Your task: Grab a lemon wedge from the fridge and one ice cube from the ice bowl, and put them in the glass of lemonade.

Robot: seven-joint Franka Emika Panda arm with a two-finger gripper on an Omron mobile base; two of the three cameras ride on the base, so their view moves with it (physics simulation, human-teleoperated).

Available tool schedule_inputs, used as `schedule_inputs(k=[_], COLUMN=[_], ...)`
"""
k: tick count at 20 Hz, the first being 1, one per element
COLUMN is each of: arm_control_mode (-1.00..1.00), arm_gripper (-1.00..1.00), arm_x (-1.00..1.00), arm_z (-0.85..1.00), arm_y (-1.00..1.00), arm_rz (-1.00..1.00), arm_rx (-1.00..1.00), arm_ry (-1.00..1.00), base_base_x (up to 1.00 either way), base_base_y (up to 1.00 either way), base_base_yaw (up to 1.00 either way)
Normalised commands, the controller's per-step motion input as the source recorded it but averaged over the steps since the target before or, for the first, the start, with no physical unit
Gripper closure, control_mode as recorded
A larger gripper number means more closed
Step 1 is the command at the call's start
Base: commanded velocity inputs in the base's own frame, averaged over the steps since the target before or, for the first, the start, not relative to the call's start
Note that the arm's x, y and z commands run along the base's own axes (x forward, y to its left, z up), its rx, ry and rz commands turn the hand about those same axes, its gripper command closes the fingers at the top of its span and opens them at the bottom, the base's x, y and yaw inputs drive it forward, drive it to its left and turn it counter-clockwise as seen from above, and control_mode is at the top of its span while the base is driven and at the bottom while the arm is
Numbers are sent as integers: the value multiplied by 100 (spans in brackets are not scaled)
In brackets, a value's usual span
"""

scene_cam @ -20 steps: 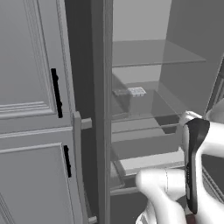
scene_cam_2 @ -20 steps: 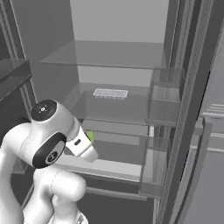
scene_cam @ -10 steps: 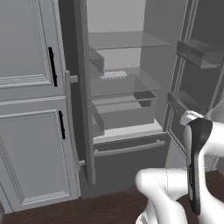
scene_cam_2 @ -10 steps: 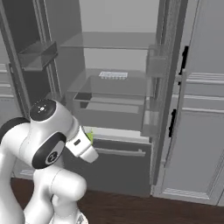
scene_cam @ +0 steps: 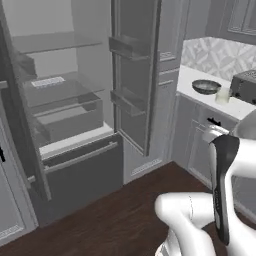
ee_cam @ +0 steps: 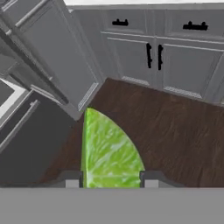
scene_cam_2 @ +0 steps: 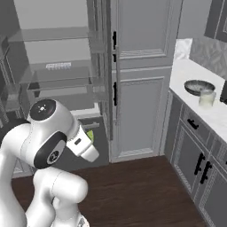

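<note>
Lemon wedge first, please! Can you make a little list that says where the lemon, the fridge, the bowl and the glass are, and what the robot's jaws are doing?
lemon wedge: held between the jaws, above the wooden floor
gripper: shut on the wedge
fridge: doors open, white tray on a glass shelf
ice bowl: on the white counter
glass of lemonade: on the counter, right beside the bowl
</note>
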Motion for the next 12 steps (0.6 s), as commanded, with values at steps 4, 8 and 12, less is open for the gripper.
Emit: schedule_inputs(k=[4,8,12], arm_control_mode=[100,100,100], arm_gripper=[100,100,100], arm_x=[0,0,0], arm_z=[0,0,0], arm_y=[0,0,0], arm_rz=[0,0,0], arm_rx=[0,0,0], arm_ry=[0,0,0], base_base_x=[38,100,100], base_base_y=[-99,-74,-41], base_base_yaw=[-67,-31,0])
